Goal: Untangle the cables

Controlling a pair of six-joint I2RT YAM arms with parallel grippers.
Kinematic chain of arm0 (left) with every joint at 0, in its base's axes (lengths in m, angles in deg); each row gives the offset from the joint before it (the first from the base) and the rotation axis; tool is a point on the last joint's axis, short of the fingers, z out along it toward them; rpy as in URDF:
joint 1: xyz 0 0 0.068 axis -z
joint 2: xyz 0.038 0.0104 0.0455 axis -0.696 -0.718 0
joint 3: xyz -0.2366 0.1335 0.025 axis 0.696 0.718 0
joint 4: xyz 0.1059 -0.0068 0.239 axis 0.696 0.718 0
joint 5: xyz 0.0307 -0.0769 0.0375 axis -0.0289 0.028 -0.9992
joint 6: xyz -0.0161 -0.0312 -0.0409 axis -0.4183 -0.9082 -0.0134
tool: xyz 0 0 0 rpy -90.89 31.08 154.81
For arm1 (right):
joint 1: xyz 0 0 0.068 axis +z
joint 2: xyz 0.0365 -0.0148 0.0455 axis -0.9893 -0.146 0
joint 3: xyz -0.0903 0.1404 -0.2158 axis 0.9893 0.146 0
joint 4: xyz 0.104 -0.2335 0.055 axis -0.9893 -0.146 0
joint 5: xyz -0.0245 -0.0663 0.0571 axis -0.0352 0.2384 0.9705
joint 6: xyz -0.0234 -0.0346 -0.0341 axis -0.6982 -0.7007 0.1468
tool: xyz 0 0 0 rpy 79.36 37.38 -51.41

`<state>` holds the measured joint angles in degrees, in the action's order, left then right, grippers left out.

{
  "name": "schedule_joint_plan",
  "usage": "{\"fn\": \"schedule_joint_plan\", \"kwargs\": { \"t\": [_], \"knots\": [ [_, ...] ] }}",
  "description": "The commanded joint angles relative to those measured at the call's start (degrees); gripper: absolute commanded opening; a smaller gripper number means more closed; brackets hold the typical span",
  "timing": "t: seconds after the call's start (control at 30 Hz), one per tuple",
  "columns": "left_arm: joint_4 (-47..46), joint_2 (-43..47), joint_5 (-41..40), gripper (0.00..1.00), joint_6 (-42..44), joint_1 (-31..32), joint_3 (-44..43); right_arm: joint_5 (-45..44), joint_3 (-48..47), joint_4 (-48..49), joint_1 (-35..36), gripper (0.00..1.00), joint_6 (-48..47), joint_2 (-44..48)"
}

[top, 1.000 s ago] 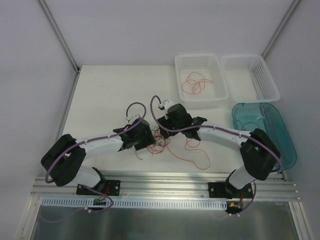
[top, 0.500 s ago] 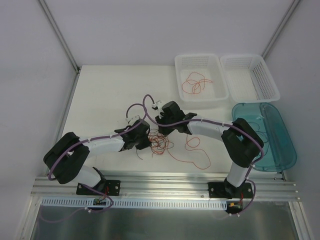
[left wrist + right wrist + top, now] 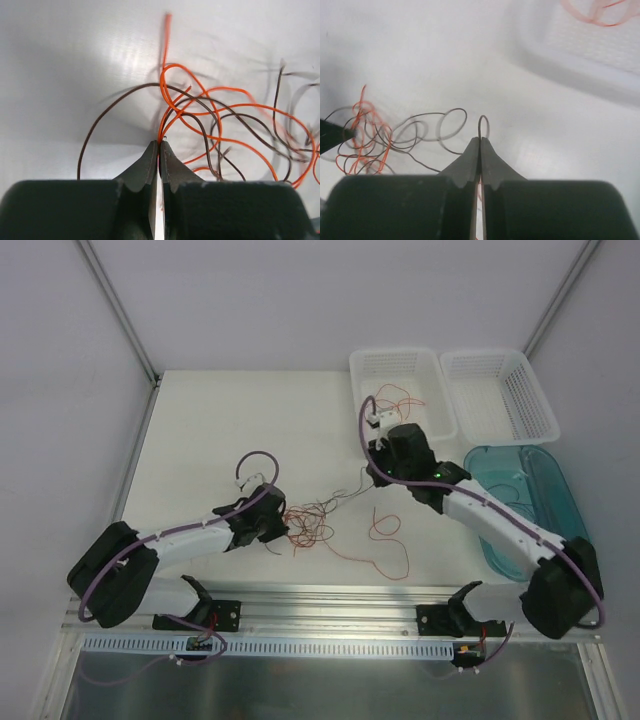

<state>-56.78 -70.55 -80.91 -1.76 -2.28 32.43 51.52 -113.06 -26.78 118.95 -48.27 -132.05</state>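
Observation:
The cables lie as a tangle (image 3: 306, 524) of red-orange and dark strands in the middle of the table. My left gripper (image 3: 277, 531) sits at the tangle's left side. In the left wrist view it (image 3: 160, 144) is shut on a red-orange cable (image 3: 172, 105). My right gripper (image 3: 369, 477) hangs up and to the right of the tangle. It (image 3: 480, 139) is shut on a dark cable (image 3: 483, 122) whose loop sticks out of the tips. That dark strand (image 3: 343, 494) runs stretched back to the tangle. One red cable (image 3: 388, 543) lies loose to the right.
Two white baskets stand at the back right. The nearer one (image 3: 442, 434) holds a red cable (image 3: 398, 396), partly behind my right wrist; the other (image 3: 500, 390) is beside it. A teal tray (image 3: 562, 510) lies at the right, under the right arm.
Both grippers have shut on strands. The right arm has swung up and right toward the baskets, drawing a dark cable out. The left gripper has shifted slightly left, and the tangle has spread.

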Motion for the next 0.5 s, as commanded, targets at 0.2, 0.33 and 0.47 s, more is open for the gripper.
{"fn": "schedule_joint_plan", "kwargs": {
  "t": [0.2,0.33,0.47],
  "knots": [
    [9.0,16.7,-4.4,0.00,6.5,-12.5,7.3,-12.5,1.7,-14.8,-13.3,0.01,3.2,29.8],
    [11.7,21.0,-5.2,0.00,8.2,-15.3,7.2,-6.4,0.9,-16.1,-13.9,0.01,4.2,33.2],
    [14.0,22.2,-6.4,0.00,9.6,-16.8,6.7,-10.6,-0.2,-18.2,-13.9,0.01,4.5,35.6]
  ]
}}
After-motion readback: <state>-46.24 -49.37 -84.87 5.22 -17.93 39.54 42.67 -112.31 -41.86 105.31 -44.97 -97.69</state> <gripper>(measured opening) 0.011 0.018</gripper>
